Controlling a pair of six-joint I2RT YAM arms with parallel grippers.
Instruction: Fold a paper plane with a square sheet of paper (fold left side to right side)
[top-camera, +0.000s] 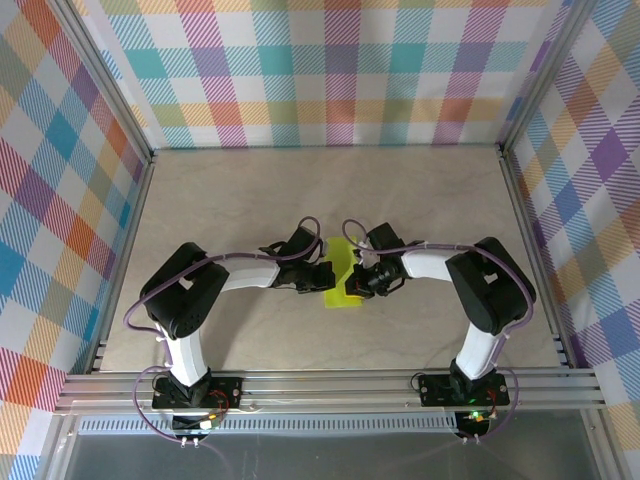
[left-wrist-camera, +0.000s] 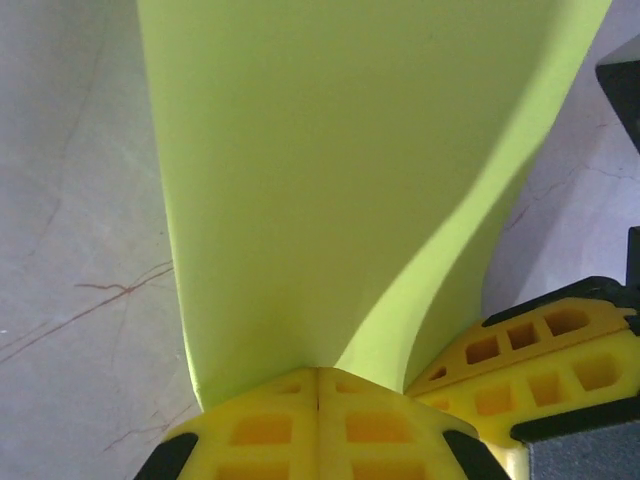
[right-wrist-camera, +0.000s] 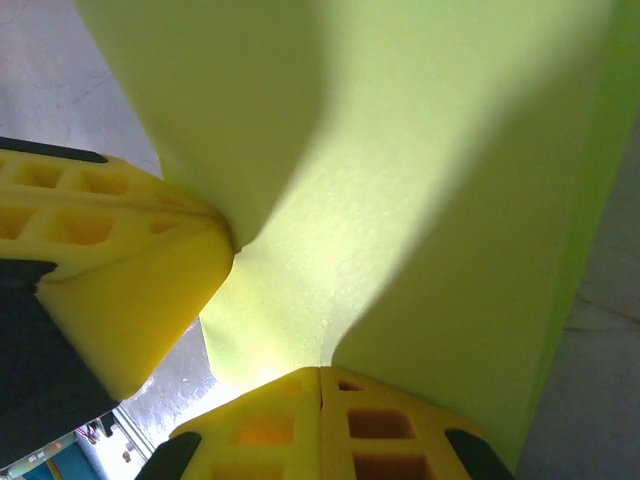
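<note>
Nearest, at six o'clock: two black arm bases (top-camera: 195, 390) bolted to a silver aluminium rail (top-camera: 330, 385).

Farther in, near the table's middle: left gripper (top-camera: 322, 276) reaching from nine o'clock and right gripper (top-camera: 354, 281) from three o'clock, almost nose to nose. Yellow moulded fingers (left-wrist-camera: 270, 430) on both, each pair of jaws pressed together, the left at the left side and the right at the right side of the thin, matte, lime-green square sheet of paper (top-camera: 345, 297). Sheet doubled over and lying low under the grippers, bowed into a soft curve rather than a sharp crease, lower end apparently down on the table.

Judged as mid-fold: left side already brought over onto the right. Next move likely calls for working the left gripper along the folded left side while the right one holds, keeping corners matched and pressing the crease flat. Risk of a skewed crease if one grip slips.

Beyond, toward twelve o'clock: bare beige marble-look tabletop (top-camera: 250, 200) with faint reddish veins. Around it at nine, twelve and three o'clock: pastel plaid wall panels (top-camera: 330, 70).
</note>
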